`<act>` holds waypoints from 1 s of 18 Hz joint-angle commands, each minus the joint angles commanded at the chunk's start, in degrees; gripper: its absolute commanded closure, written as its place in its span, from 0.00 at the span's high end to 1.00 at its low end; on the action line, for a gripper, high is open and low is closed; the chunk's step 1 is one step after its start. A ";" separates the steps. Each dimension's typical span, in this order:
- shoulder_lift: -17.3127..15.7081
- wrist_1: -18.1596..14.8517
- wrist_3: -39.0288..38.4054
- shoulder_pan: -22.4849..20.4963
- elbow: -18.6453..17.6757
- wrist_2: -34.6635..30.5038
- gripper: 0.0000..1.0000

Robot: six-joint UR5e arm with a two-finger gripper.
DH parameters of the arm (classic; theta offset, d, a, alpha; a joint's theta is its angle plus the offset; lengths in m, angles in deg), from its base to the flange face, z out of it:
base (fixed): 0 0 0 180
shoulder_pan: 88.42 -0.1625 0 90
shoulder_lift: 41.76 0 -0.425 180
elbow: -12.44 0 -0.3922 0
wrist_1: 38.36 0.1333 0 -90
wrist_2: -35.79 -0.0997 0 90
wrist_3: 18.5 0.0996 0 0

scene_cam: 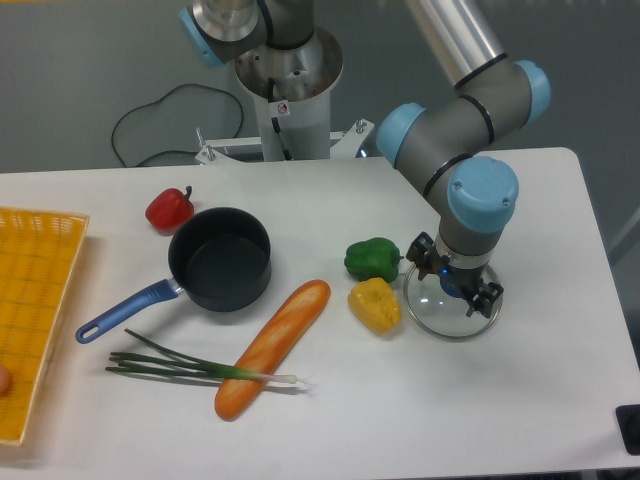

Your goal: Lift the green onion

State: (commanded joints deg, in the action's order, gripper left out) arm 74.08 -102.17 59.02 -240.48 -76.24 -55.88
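Green onion (195, 366): lies flat at table front, long axis 9-to-3, leaves at 9, pale end over the baguette (273, 348); well apart at 8 o'clock from gripper (455, 287), apparently empty, jaw state unreadable over glass lid (428, 312).

Dark green onion (190, 365), orange baguette (273, 348), yellow basket (40, 300).

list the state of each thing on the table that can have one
black saucepan with blue handle: upright, empty, uncovered
round glass lid: flat on table, under end effector
long green onion: lying flat, pale end crossing baguette
yellow woven basket: partly out of frame
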 joint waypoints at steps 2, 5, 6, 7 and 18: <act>0.08 0.26 -0.09 0.18 0.00 -0.09 1.00; -0.18 0.09 -0.44 0.09 -0.09 0.09 1.00; -0.18 0.18 -0.53 0.35 -0.61 0.00 1.00; -0.18 0.35 -0.53 0.44 -1.14 -0.09 1.00; -1.85 1.14 -8.60 3.25 -3.52 0.88 1.00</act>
State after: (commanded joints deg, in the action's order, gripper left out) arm 72.23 -101.03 50.42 -237.23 -79.76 -55.00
